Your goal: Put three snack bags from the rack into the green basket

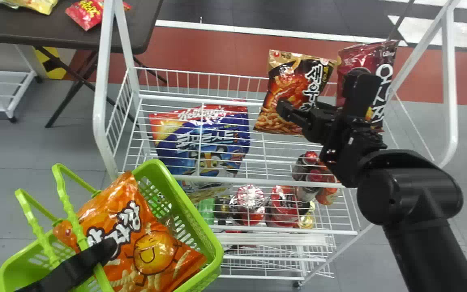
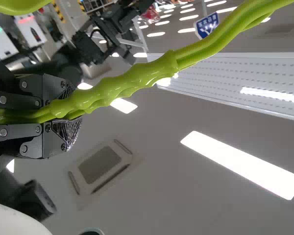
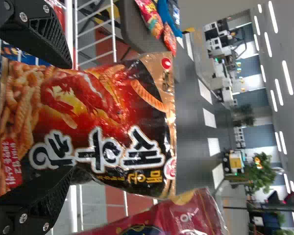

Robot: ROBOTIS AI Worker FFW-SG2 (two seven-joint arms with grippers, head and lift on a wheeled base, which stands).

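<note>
In the head view, my right gripper (image 1: 320, 92) is at the rack's upper right, its fingers apart in front of a black-and-orange snack bag (image 1: 282, 93). In the right wrist view, that bag (image 3: 103, 122) lies beyond the open right gripper (image 3: 63, 117), one finger toward each side edge. A dark red snack bag (image 1: 359, 61) stands beside it. At lower left, my left gripper (image 1: 106, 251) holds a handle of the green basket (image 1: 201, 231). The left wrist view shows the left gripper (image 2: 63, 112) shut on the handle (image 2: 122, 87). An orange snack bag (image 1: 156, 259) lies in the basket.
The white wire rack (image 1: 225, 177) has a large blue-and-red bag (image 1: 205, 138) on its left part and several cans and cups (image 1: 249, 198) lower down. Its white posts rise left and right. A dark table (image 1: 35, 24) with snack bags stands at the back left.
</note>
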